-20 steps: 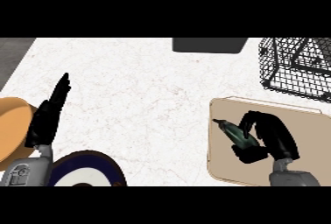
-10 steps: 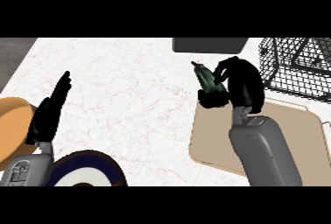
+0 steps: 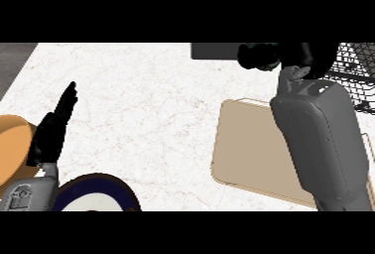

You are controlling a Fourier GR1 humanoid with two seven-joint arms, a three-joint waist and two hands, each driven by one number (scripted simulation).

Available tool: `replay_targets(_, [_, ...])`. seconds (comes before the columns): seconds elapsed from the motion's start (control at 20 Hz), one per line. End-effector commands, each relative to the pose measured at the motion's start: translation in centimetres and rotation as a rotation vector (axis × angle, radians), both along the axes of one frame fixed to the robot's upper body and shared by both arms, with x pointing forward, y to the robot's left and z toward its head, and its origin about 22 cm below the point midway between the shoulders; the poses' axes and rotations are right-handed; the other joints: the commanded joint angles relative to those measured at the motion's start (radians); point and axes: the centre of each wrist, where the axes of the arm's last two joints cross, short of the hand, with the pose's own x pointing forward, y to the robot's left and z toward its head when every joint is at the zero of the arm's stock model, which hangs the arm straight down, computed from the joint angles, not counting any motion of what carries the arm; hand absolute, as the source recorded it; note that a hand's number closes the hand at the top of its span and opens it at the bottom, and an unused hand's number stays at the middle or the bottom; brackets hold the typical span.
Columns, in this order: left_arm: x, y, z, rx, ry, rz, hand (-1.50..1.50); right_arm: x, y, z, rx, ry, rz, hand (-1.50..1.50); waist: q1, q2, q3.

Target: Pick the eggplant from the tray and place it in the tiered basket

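My right hand (image 3: 300, 55) is stretched to the far edge of the view, its fingers curled round the dark eggplant (image 3: 256, 55). Hand and eggplant hang above the counter just left of the black wire tiered basket (image 3: 355, 74) at the upper right. The beige tray (image 3: 253, 149) lies below my right forearm, and the parts of it that show are bare. My left hand (image 3: 53, 126) rests at the left edge with its fingers straight and pointing up.
A dark grey box (image 3: 214, 50) stands at the back edge beside the eggplant. An orange-tan plate (image 3: 11, 149) sits at the far left and a dark blue plate (image 3: 99, 196) at the lower left. White marble counter (image 3: 147, 99) lies between them.
My right hand has lifted the eggplant off the tray and carried it away from me and rightward, up toward the basket. The left hand has stayed still.
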Motion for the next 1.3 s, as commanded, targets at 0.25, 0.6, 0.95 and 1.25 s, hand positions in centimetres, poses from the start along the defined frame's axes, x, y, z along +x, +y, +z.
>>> replay_targets(0.25, [0.9, 0.6, -0.8, -0.013, -0.003, 0.011, 0.0, 2.9, -5.3, 4.9, 0.026, 0.013, 0.002, 1.5, -0.008, 0.003, 0.001])
replay_targets(0.6, [-0.6, -0.4, 0.8, 0.002, -0.02, -0.001, 0.0, 5.7, -9.1, 2.9, -0.138, 0.057, -0.028, 1.5, 0.004, 0.003, 0.001])
replay_targets(0.95, [0.2, -1.4, -0.1, -0.013, 0.0, -0.012, 0.0, 7.4, -15.8, 2.7, -0.441, 0.146, -0.233, 1.5, 0.011, 0.013, 0.001])
replay_targets(1.25, [0.7, 1.2, 0.7, -0.009, 0.001, -0.006, 0.0, 8.1, -19.2, 1.6, -0.439, 0.113, -0.25, 1.5, 0.007, 0.007, 0.001])
